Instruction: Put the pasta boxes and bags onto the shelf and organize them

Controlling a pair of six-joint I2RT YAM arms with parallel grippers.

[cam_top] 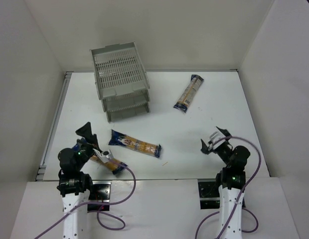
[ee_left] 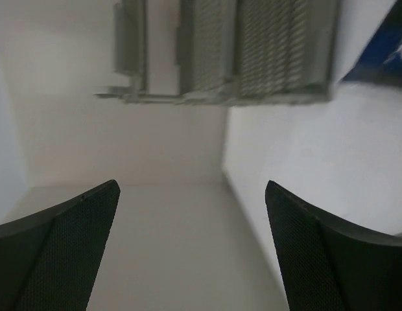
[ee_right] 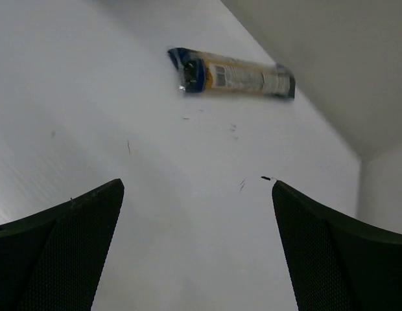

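The light grey tiered shelf (cam_top: 121, 79) stands at the back left of the table; it shows blurred in the left wrist view (ee_left: 227, 52). One pasta packet (cam_top: 189, 93) lies at the back right and shows in the right wrist view (ee_right: 231, 73). A second packet (cam_top: 134, 143) lies in the middle. A third packet (cam_top: 108, 162) lies at the near left, partly under the left arm. My left gripper (cam_top: 89, 135) is open and empty, raised near the left edge. My right gripper (cam_top: 216, 139) is open and empty at the near right.
White walls enclose the table on the left, back and right. A metal strip (cam_top: 54, 124) runs along the table's left edge. Small dark specks (ee_right: 264, 177) lie on the table ahead of the right gripper.
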